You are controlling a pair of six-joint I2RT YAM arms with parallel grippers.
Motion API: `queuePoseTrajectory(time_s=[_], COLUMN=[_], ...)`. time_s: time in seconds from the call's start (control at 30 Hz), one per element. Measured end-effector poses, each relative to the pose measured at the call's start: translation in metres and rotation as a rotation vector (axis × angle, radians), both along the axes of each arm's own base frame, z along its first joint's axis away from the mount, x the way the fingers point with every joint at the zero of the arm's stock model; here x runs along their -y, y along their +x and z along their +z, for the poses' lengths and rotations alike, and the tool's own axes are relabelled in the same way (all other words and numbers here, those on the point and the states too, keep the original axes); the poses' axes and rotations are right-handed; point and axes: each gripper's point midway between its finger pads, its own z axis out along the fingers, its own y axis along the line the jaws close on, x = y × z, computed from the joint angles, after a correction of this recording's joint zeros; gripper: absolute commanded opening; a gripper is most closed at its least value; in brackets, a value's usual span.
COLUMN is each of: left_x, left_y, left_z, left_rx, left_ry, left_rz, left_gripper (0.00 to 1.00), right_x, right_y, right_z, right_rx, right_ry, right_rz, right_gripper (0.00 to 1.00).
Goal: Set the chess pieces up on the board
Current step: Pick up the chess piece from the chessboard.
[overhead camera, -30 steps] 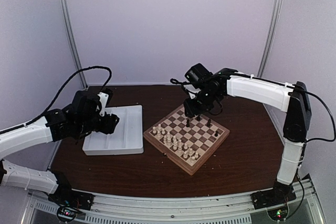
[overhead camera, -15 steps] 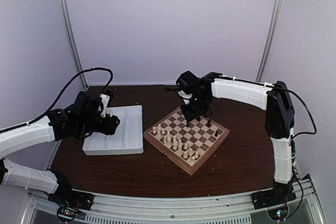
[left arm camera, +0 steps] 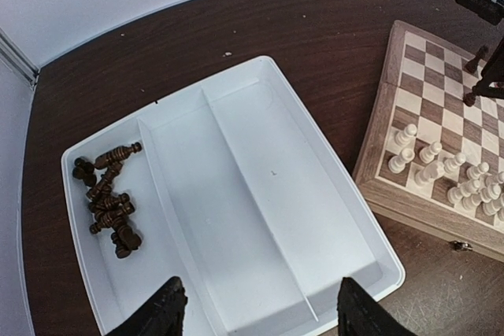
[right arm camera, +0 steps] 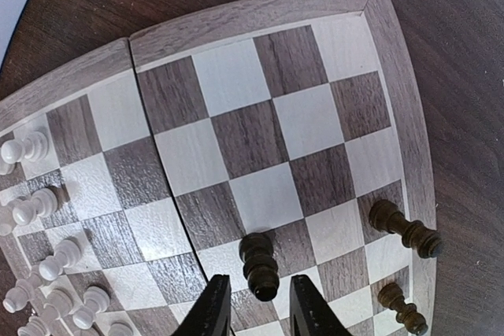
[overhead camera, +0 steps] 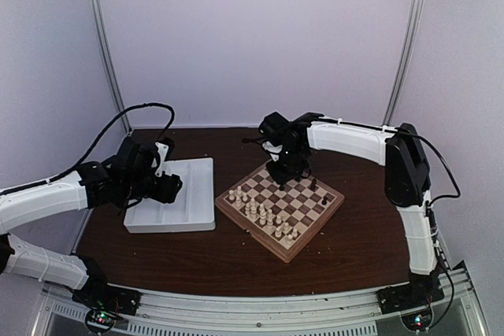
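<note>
Right jaws straddle an upright dark piece (right arm camera: 258, 265) near the board's (right arm camera: 236, 20) middle; I see slim gaps either side. Two more pieces (right arm camera: 405, 227) stand nearby. Left jaws released, empty, above the tray (left arm camera: 260, 194). Other dark pieces (left arm camera: 110, 202) lie flat in its left compartment, axes mixed.

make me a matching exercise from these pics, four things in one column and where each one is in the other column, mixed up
Column one
1. left gripper
2. right gripper
3. heap of dark pieces
4. cream-white pieces

Column two
A. standing upright on squares of the board
B. lying in an end compartment of the white tray
C. above the white tray, open, nothing in it
D. low over the board, open, with a standing dark piece in its gap

Pairs: 1-C, 2-D, 3-B, 4-A
</note>
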Motion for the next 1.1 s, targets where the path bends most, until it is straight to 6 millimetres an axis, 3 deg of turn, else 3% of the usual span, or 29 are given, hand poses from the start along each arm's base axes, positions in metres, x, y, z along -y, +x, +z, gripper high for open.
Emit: queuePoseTrajectory(time_s=[0.57, 0.83, 1.1], left_x=[0.003, 0.005, 0.007], left_y=[0.004, 0.006, 0.008], left_z=[0.0, 0.005, 0.005], left_rx=[-0.007, 0.001, -0.004], left_ry=[0.005, -0.002, -0.002], left_rz=[-0.001, -0.001, -0.004], left_gripper=[0.66, 0.66, 0.66], right_x=[0.0, 0.003, 0.011], right_y=[0.007, 0.013, 0.035], right_z=[-0.002, 0.003, 0.014], right_rx=[0.001, 0.009, 0.038], right_ry=[-0.004, 0.0, 0.019], right_rz=[0.003, -0.002, -0.029], right_gripper=[0.1, 0.1, 0.09])
